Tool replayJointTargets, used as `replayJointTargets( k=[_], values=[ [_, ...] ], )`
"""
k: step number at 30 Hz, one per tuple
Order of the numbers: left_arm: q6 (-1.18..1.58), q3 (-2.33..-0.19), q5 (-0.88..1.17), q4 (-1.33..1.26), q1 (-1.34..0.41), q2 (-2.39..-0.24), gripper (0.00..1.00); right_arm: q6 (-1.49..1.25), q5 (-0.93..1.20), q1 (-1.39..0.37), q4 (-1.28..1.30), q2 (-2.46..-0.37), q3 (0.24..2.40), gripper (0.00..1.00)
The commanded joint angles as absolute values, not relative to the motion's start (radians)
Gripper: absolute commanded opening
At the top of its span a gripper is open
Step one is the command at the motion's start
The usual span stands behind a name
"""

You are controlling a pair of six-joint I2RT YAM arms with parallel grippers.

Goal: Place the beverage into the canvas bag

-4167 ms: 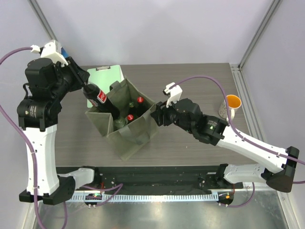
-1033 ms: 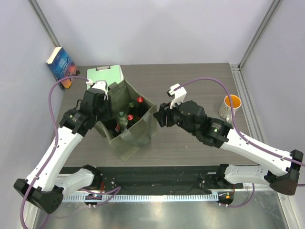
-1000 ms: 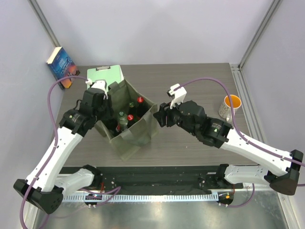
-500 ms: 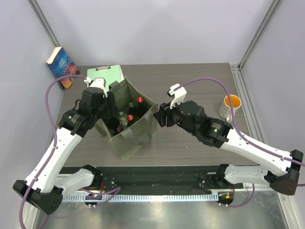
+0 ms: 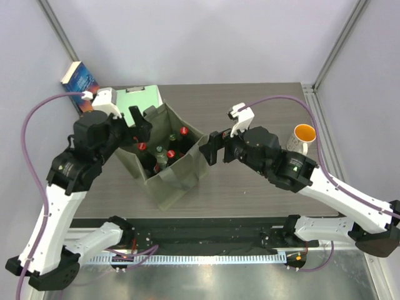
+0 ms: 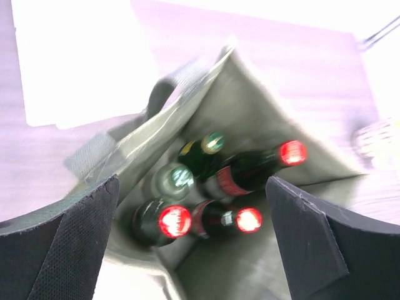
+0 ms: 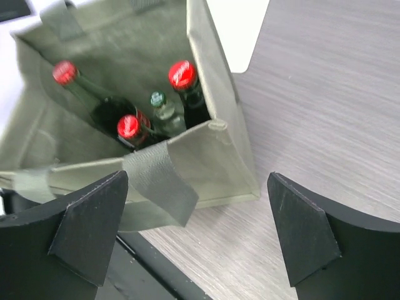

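The olive-grey canvas bag (image 5: 179,179) stands open on the table's left half. Several bottles stand inside it. The beverage, a dark bottle with a red cap (image 5: 142,146), sits in the bag's left compartment, next to other red-capped and green-capped bottles. My left gripper (image 5: 140,120) hovers open above the bag's back left rim, holding nothing. Looking down at a slant, the left wrist view shows that beverage cap (image 6: 174,220) between the fingers (image 6: 75,244). My right gripper (image 5: 211,147) is open just right of the bag, apart from it. In the right wrist view a loose strap handle (image 7: 162,187) hangs in front.
A mint-green clipboard (image 5: 139,99) lies behind the bag. A book (image 5: 78,80) leans at the back left corner. A mug with an orange inside (image 5: 304,134) stands at the right edge. A black rail (image 5: 206,232) runs along the table's near edge.
Both grippers opened. The left one let go of the dark bottle inside the bag and rose up and back. The right one released the bag's right edge and drew slightly away.
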State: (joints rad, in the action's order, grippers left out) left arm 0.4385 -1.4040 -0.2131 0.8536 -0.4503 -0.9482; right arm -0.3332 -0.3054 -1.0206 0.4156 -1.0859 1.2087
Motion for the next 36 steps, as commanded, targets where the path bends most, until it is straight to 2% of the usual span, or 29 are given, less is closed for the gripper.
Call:
replayJointTargets(
  k=[1, 5, 14, 20, 26, 36],
  values=[
    [0.436, -1.525, -0.143, 0.833, -0.453, -0.922, 1.00, -0.394, -0.385, -1.022, 0.515, -1.052, 1.336, 1.00],
    [0.431, -1.568, -0.109, 0.819, -0.453, -0.896, 1.00, -0.454, -0.495, -1.022, 0.594, -1.034, 1.387, 1.00],
    [0.485, -1.468, -0.060, 0.799, -0.454, -0.787, 1.00, -0.508, -0.716, -1.022, 0.690, -0.842, 1.381, 1.00],
    [0.503, -1.376, -0.228, 0.854, -0.453, -0.689, 1.00, -0.532, -0.804, -1.022, 0.733, -0.693, 1.341, 1.00],
    [0.537, -1.335, -0.160, 0.899, -0.453, -0.646, 1.00, -0.577, -0.874, -1.020, 0.839, -0.706, 1.379, 1.00],
    [0.575, -1.356, -0.124, 0.879, -0.454, -0.578, 1.00, -0.580, -0.789, -1.022, 0.914, -0.799, 1.431, 1.00]
  ],
)
